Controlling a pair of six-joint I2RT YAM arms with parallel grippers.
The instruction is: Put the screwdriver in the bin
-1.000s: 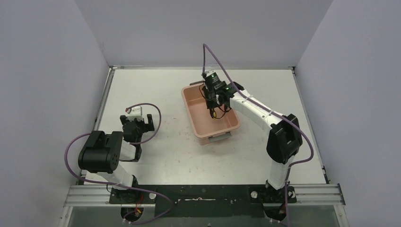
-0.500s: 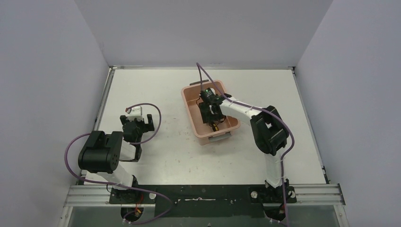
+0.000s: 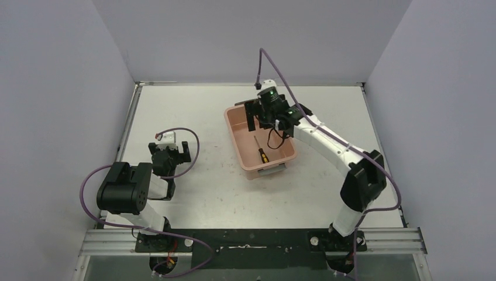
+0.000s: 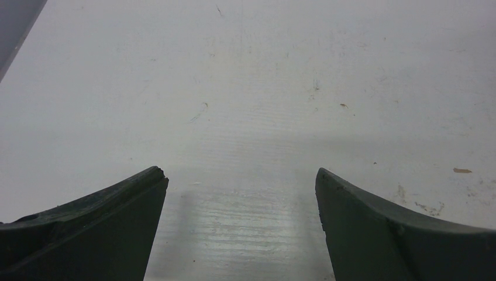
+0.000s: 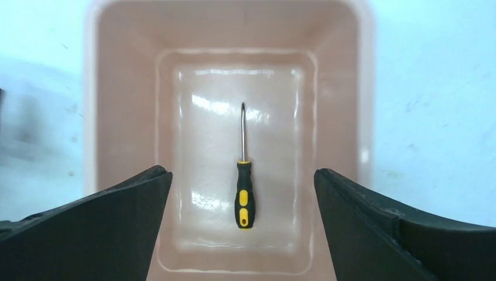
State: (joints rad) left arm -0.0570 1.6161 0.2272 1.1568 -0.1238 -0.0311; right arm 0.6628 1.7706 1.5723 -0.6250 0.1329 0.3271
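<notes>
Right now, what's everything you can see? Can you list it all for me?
screwdriver: one, black and yellow handle, lying flat inside the bin
bin: one, salmon pink, far middle of the table
table: one, white, under everything
arms: two, white and black, based at the near edge
cables: two, purple, one looping off each arm
left gripper: one, black, open, over bare table
right gripper: one, black, open, above the bin, holding nothing

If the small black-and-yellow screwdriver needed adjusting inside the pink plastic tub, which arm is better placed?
Probably the right. The right gripper hangs open above the salmon-pink plastic tub, the slim black-and-yellow screwdriver lying below between its fingers. The left gripper is far off, over the white table.
</notes>
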